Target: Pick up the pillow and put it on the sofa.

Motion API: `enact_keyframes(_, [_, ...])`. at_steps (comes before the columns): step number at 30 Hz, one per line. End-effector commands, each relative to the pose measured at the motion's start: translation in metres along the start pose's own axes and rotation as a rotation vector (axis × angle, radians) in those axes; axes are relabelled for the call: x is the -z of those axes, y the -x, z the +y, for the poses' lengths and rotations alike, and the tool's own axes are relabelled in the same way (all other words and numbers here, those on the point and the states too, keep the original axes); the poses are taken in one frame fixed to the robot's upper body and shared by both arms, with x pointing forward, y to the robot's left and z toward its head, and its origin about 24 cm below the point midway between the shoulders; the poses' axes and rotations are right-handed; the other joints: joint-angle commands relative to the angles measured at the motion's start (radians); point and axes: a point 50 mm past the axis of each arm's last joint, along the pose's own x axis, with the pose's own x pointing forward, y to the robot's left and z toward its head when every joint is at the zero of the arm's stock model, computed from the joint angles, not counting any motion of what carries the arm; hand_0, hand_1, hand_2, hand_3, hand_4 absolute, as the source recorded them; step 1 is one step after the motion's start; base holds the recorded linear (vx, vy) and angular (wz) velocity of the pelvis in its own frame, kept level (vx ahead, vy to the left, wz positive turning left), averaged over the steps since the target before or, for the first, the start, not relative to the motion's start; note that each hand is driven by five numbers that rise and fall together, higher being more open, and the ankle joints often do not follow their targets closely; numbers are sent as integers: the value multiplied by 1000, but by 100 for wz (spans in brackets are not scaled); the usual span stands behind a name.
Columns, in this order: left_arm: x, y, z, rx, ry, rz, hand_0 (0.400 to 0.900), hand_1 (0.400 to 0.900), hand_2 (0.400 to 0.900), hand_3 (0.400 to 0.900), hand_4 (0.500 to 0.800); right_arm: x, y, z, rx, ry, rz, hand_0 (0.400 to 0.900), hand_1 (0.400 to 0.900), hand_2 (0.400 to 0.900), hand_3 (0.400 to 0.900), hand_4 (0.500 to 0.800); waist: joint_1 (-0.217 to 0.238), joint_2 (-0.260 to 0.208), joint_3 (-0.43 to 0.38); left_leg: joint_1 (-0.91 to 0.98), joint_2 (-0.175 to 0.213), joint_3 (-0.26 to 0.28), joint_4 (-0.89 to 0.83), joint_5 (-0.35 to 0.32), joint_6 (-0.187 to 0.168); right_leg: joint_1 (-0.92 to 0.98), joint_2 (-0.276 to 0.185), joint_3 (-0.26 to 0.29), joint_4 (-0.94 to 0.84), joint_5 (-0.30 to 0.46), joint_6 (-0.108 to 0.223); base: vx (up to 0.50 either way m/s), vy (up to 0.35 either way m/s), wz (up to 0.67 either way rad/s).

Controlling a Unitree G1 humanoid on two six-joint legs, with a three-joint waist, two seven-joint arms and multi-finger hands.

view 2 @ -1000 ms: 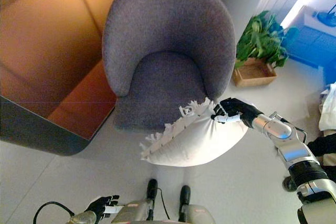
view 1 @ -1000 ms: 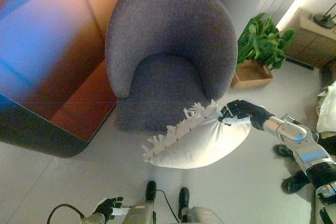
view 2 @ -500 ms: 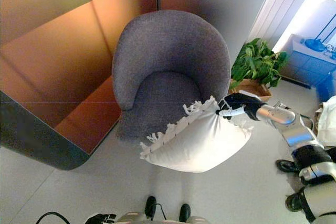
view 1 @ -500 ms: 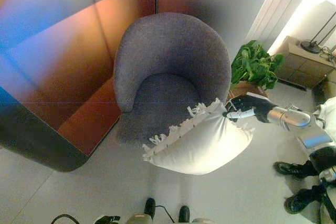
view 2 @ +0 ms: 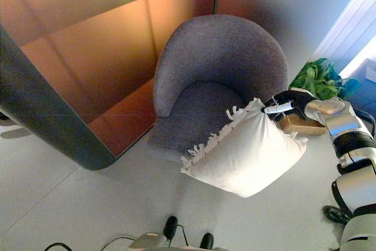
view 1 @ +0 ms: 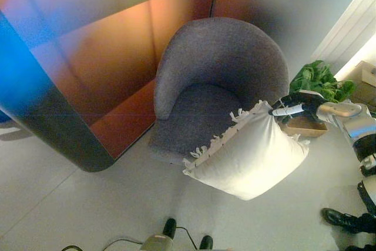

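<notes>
A white pillow [view 1: 252,154] with a fringed edge hangs in the air in front of a grey round-backed armchair [view 1: 226,80]. My right hand [view 1: 296,106] comes in from the right and is shut on the pillow's upper right corner. The pillow tilts down to the left, its fringe [view 2: 214,139] overlapping the front right of the chair's seat [view 2: 197,113]. My left hand shows in neither view.
A brown wooden wall panel [view 1: 88,57] with a dark rounded base stands left of the chair. A potted green plant [view 1: 320,83] in a wooden box sits right of the chair, behind my right hand. A person's black shoes [view 1: 346,220] show at the lower right.
The camera has swung, shifting the chair to the right in view. My right hand has raised the pillow closer to the chair seat. My left hand has dropped out of view.
</notes>
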Motion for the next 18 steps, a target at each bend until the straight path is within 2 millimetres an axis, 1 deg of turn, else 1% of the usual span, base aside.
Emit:
enact_keyframes(1, [18, 4, 21, -50, -79, 61, 900, 900, 900, 900, 800, -126, 49, -67, 255, -24, -451, 400, 400, 400, 400, 500, 34, -56, -47, 41, -19, 8, -7, -101, 2, -5, 0, 25, 4, 30, 45, -3, 44, 4])
enact_keyframes(5, [19, 4, 19, -46, -87, 68, 900, 900, 900, 900, 800, -142, 51, -64, 234, 21, -486, 400, 400, 400, 400, 500, 33, -60, -60, 45, -21, 8, -7, -104, 1, -1, -5, 19, 3, 26, 45, 0, 54, -1])
enact_keyframes(11, [20, 3, 11, -31, -92, 83, 900, 900, 900, 900, 800, -158, 52, -63, 260, 37, -506, 400, 400, 400, 400, 500, 32, -60, -82, 63, -24, 9, -7, -110, 0, 12, -13, 12, 8, 22, 46, 17, 54, -5])
enact_keyframes(18, [25, 2, 3, -23, -54, 114, 900, 900, 900, 900, 800, -180, 59, -63, 304, 49, -548, 400, 400, 400, 400, 500, 31, -65, -92, 81, -24, 11, -7, -113, -3, 26, -15, 25, 9, 24, 47, 43, 47, -1])
